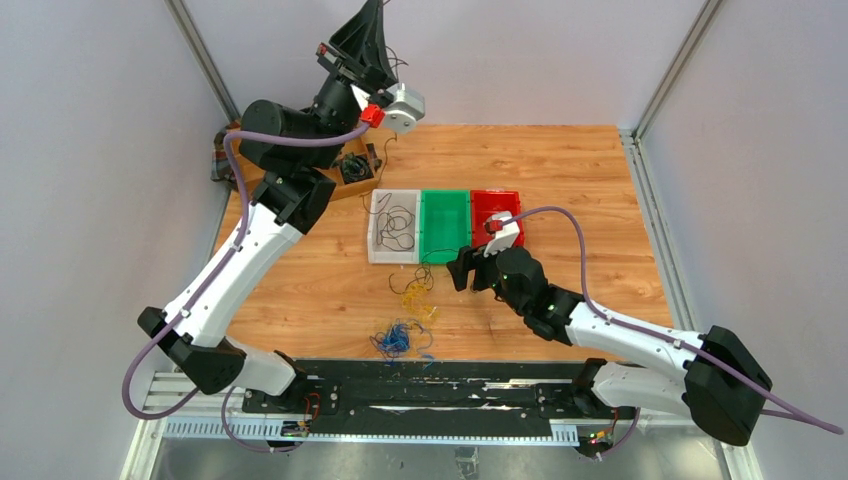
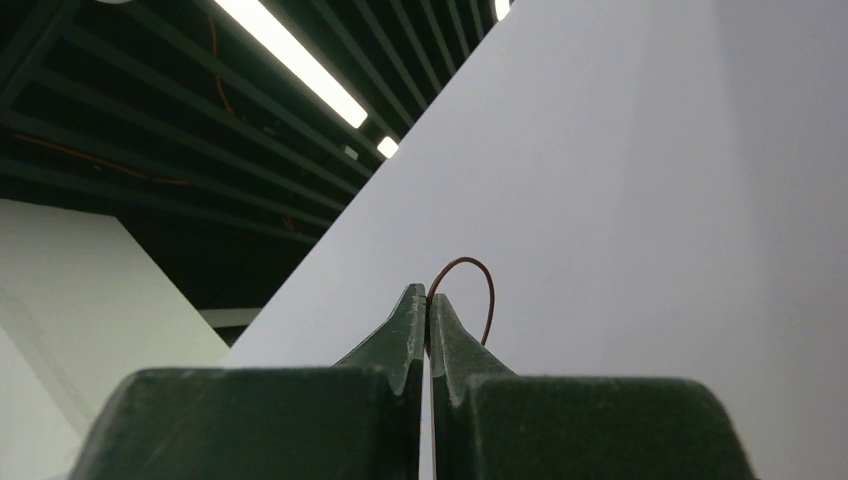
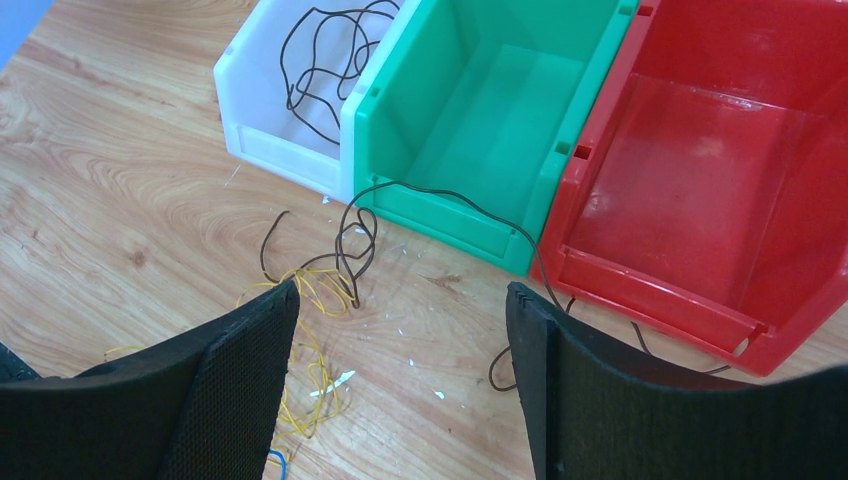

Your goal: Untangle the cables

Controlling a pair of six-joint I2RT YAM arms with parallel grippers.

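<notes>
My left gripper [image 1: 376, 10] is raised high at the back, pointing up, and is shut on a thin dark cable [image 2: 487, 290] that loops out of its tips [image 2: 428, 300]. A thin strand [image 1: 383, 170] hangs down toward the white bin [image 1: 376, 250], which holds black cables [image 1: 397, 225]. My right gripper [image 1: 464, 270] is open and empty, low over the table in front of the green bin. In its wrist view [image 3: 400, 300], a black cable [image 3: 355, 245] lies on the wood with yellow cables [image 3: 310, 290] and a bit of blue cable [image 3: 275, 462]. A blue bunch [image 1: 396, 340] lies nearer the front.
The white bin [image 3: 270, 140], the empty green bin [image 1: 445, 250] and the empty red bin [image 1: 497, 200] stand in a row mid-table. A wooden divided tray [image 1: 350, 185] with dark coiled bundles sits at the back left under the left arm. Grey walls enclose the table.
</notes>
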